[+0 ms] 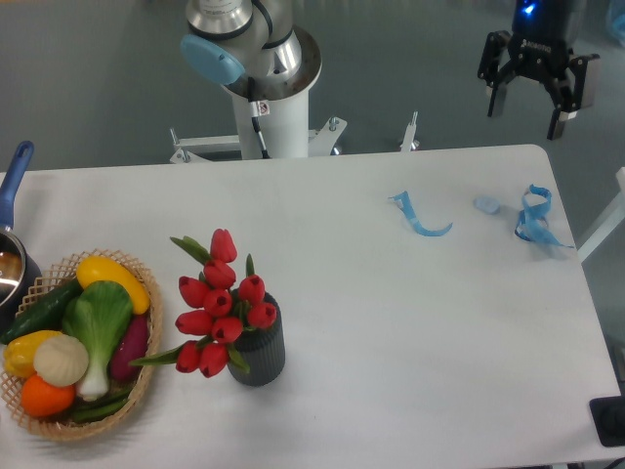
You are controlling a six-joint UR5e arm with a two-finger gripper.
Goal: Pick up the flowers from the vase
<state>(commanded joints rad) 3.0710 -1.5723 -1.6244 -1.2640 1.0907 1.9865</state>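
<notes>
Red tulip buds with green leaves, the flowers, stand bunched in the short dark grey ribbed cylindrical vase, which rests upright on the white bench toward its near left part; the buds lean out to the left of the vase and rise above its rim, hiding most of the opening. Just left of the vase, near but apart from it, lies a shallow woven wicker basket holding a yellow pepper, a green leafy vegetable with a white stalk, a dark green cucumber, a purple vegetable, a pale round bulb and an orange fruit. Further left of the vase, at the bench edge, a dark pot with a blue handle is partly cut off by the frame. Well to the right of the vase and further back lie a curled light blue ribbon strip, a small pale blue round piece and a looped blue ribbon near the right edge of the bench. The arm's white pedestal base with grey and light blue joint stands behind the bench, back from the vase. The black end effector hangs in the air beyond the far right corner of the bench, well apart from the vase, its two fingers spread wide and holding nothing.
</notes>
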